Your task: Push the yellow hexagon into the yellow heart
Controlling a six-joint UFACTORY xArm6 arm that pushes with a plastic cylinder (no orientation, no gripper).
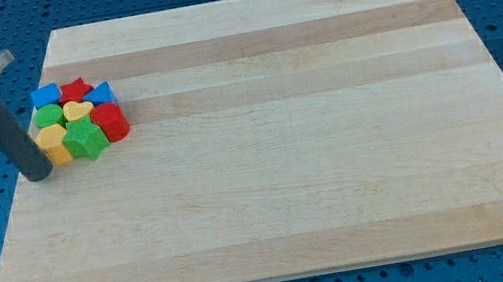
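The yellow hexagon lies at the lower left of a tight cluster of blocks near the board's upper left. The yellow heart sits in the cluster's middle, just up and right of the hexagon, touching or nearly touching it. My tip rests on the board just below and left of the hexagon, close against it. The dark rod rises from the tip toward the view's upper left.
The cluster also holds a green star, a red block, a green block, a blue block, a red star and a blue block. The wooden board has its left edge near my tip.
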